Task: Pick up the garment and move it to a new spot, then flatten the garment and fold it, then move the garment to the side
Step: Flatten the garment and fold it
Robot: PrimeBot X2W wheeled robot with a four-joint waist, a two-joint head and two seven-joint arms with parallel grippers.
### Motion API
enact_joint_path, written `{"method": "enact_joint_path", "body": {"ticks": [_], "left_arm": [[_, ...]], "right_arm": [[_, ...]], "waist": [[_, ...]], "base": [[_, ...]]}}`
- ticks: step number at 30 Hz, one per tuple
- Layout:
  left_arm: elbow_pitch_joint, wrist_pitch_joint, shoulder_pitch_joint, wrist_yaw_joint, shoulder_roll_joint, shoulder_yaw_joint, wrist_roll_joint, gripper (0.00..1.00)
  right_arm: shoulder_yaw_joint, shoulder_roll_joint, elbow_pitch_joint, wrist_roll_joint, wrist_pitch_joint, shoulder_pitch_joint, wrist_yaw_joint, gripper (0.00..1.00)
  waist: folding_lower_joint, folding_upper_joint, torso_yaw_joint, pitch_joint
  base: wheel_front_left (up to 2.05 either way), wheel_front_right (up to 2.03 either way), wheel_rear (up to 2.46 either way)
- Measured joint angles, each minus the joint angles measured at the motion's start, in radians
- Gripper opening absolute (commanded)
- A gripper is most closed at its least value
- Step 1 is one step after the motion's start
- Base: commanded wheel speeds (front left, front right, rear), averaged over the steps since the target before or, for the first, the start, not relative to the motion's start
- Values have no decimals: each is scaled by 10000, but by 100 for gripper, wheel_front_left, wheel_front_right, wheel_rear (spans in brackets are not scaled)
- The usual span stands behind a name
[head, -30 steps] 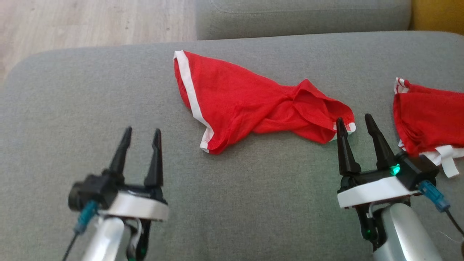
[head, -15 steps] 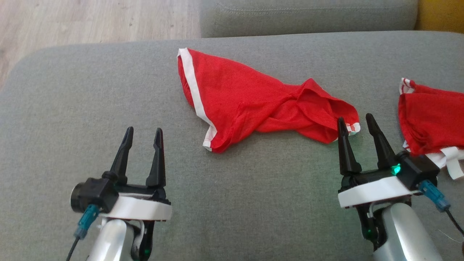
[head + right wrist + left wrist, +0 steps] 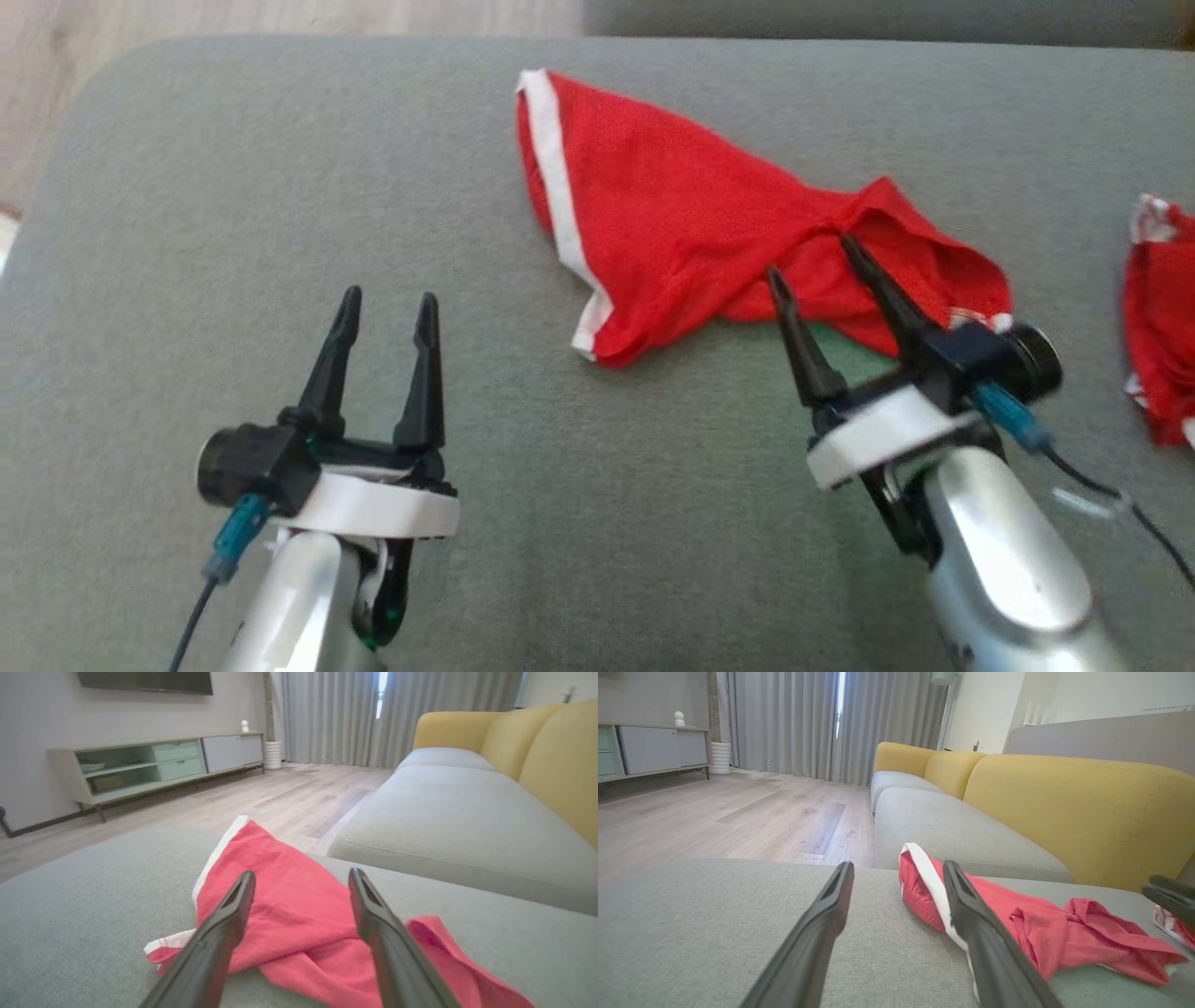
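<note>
A red garment with white trim [image 3: 672, 205] lies crumpled on the grey cushion [image 3: 280, 168], its white band at the far left and its bunched end toward the right. My right gripper [image 3: 810, 259] is open, tilted to the left, with its fingertips over the bunched middle of the cloth. In the right wrist view the garment [image 3: 289, 891] spreads between and beyond the open gripper [image 3: 301, 872]. My left gripper [image 3: 389, 299] is open over bare cushion, well left of the garment. In the left wrist view the garment [image 3: 1017, 905] lies just right of the open gripper [image 3: 898, 864].
A second red and white garment [image 3: 1158, 317] lies at the cushion's right edge. Beyond the cushion are a grey sofa seat [image 3: 952, 826] with yellow backs [image 3: 1078, 807], wooden floor [image 3: 714, 812] and a low cabinet [image 3: 154, 765].
The head camera has tilted, shifting the whole picture. My right gripper has gone forward and left, from beside the garment's right end to over its bunched middle. The left gripper has barely moved.
</note>
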Motion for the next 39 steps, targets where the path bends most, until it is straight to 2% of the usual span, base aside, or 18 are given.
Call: {"method": "enact_joint_path", "body": {"ticks": [6,14,23,24,26,33,39], "left_arm": [[67,0,-98,0,-23,-416,-368,100],[102,0,-246,150,-33,-846,-784,100],[98,0,-246,291,-40,-1174,-1045,100],[98,0,-246,299,-40,-1174,-1051,100],[98,0,-246,362,-40,-1175,-1055,100],[150,0,-245,370,-40,-1129,-1049,100],[188,0,-231,366,-40,-1057,-1032,100]], "right_arm": [[1971,-652,924,291,1020,-1263,0,100],[4963,-1365,2462,1298,2011,-2533,0,100],[5983,-1553,4052,1586,2217,-3392,0,100],[6084,-1546,4171,1666,2288,-3492,0,93],[6314,-1521,4335,1783,2328,-3727,0,0],[6435,-1419,4506,2130,1570,-4059,0,0],[6366,-991,3958,2426,853,-4567,0,0]], "waist": [[0,0,675,266],[0,0,1529,443],[-1,0,1979,527],[-1,0,2002,543],[-1,0,2028,568],[-1,0,1856,416],[-1,0,1634,99]], "base": [[0,0,0],[0,0,0],[0,0,0],[0,0,0],[0,0,0],[0,0,0],[0,0,0]]}}
